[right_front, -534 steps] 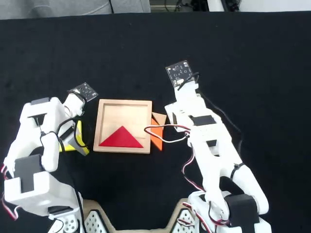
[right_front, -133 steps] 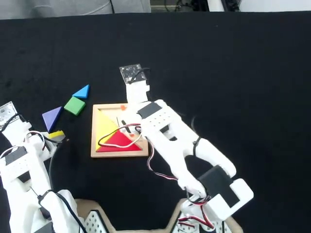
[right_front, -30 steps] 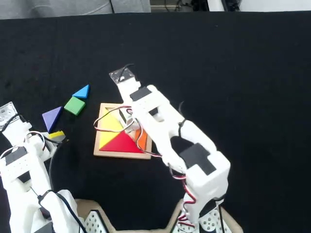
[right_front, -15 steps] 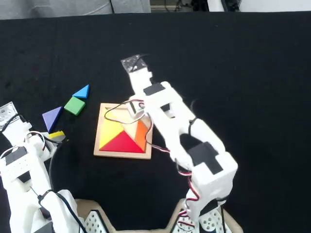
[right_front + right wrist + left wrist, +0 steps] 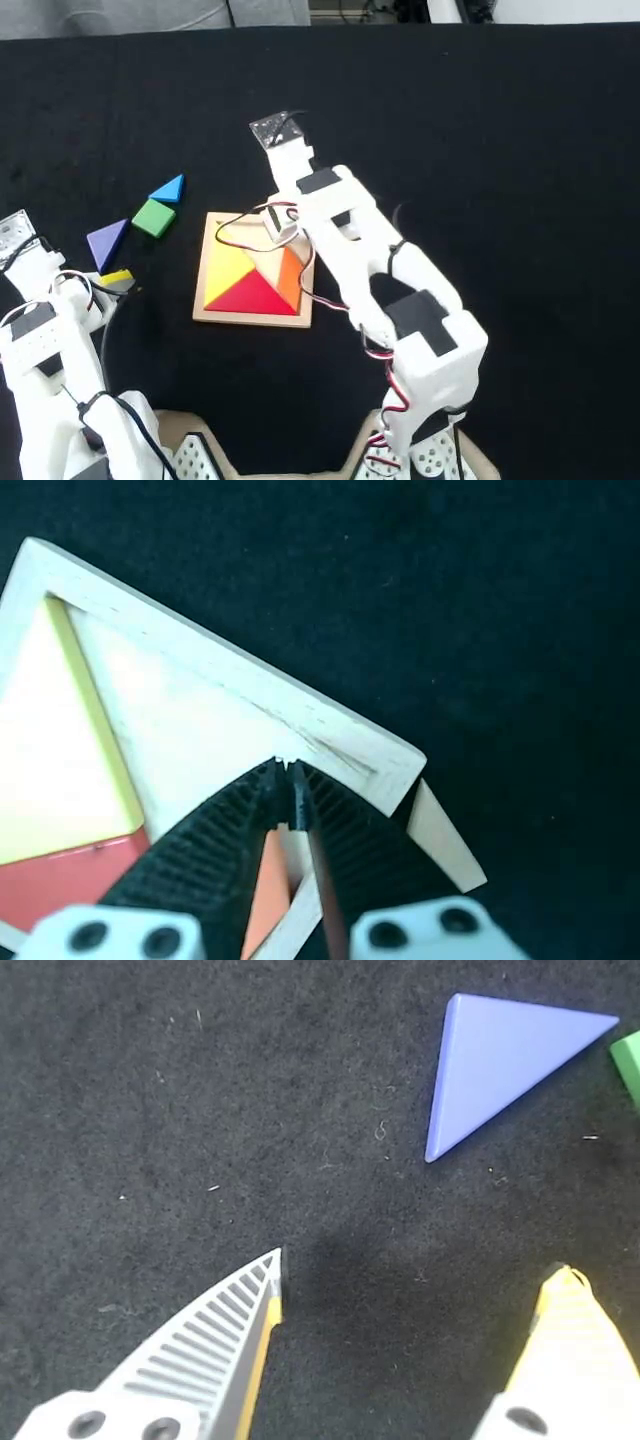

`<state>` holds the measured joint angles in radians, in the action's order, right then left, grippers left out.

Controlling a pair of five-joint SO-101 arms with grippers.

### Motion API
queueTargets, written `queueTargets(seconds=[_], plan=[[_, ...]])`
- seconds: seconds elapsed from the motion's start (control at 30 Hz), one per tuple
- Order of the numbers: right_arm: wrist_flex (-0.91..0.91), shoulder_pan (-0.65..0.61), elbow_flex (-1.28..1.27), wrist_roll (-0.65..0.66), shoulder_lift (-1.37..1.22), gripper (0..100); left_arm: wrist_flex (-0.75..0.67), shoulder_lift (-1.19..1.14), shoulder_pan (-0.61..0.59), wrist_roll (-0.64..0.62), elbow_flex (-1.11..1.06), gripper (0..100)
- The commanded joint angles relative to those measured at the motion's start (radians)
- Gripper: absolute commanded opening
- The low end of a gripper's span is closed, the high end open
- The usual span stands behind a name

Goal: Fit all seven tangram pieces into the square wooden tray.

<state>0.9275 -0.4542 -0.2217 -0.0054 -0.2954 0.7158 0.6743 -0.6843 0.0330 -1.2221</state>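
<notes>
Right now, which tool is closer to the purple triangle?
Left. The left tool hangs close by the purple triangle; the right tool is farther off, over the wooden tray.

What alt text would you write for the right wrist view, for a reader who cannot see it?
The right gripper, its fingers shut, hangs over a corner of the wooden tray. In the tray lie a yellow piece, a red piece and an orange piece; a tan piece lies on the black table just outside that corner.
</notes>
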Motion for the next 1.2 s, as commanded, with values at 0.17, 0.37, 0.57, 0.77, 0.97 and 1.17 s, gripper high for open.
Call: queueTargets(seconds=[0.17,0.37,0.57,0.77,0.97,1.17], plan=[[0.003,-0.012,0.047,0.011,0.002,1.1,-0.017,0.014,0.007,0.008,0.005,39],[0.002,-0.014,0.061,0.011,-0.042,1.1,-0.017,0.014,0.007,0.008,0.005,39],[0.011,-0.014,0.079,0.011,-0.053,1.1,-0.017,0.014,0.007,0.008,0.005,39],[0.058,-0.038,0.082,0.011,-0.053,1.1,-0.017,0.014,0.007,0.008,0.005,39],[0.081,-0.061,0.081,0.011,-0.051,1.1,-0.017,0.014,0.007,0.008,0.005,39],[0.081,-0.055,0.082,0.011,-0.051,1.1,-0.017,0.014,0.007,0.008,0.007,39]])
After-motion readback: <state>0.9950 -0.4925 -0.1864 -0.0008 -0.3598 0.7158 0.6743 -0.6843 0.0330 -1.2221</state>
